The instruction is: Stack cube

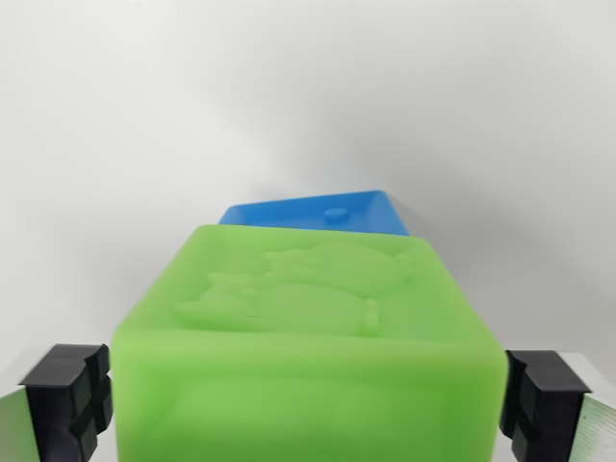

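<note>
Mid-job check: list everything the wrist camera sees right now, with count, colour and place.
green cube: one, translucent green with a raised animal relief on top, centre foreground, between the claw's fingers.
blue cube: one, blue, directly behind the green cube, mostly hidden by it; only its upper part shows.
surface: one, plain white, filling the background.
claw: one, black pads on silvery fingers at the lower left and lower right corners, flanking the green cube; whether the pads press on the cube cannot be told.
</note>
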